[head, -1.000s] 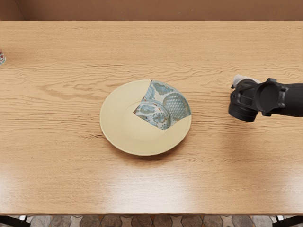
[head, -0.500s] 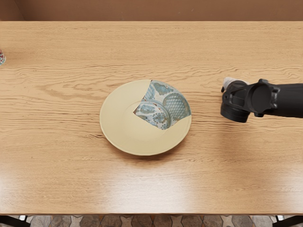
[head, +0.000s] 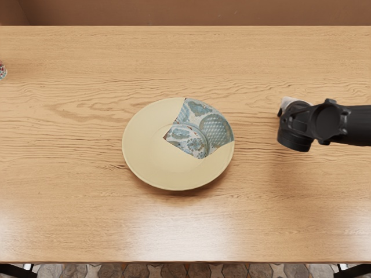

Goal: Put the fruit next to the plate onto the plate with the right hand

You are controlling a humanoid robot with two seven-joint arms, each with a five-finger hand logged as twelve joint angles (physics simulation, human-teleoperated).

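Note:
A cream plate [head: 152,152] with a blue-green patterned wedge on its right part lies at the middle of the wooden table. My right hand [head: 297,125] comes in from the right edge as a dark, bulky shape and hovers over the table well to the right of the plate. A small pale bit [head: 286,103] shows at the hand's upper left edge; I cannot tell whether it is the fruit. No fruit is plainly visible beside the plate or on it. The left arm is out of view.
A small patterned object [head: 2,71] is cut off by the left edge of the picture. The table's front edge [head: 185,260] runs along the bottom, with floor below it.
My right hand went left toward the plate half a second ago, then drew back a little to the right. The plate has not moved.

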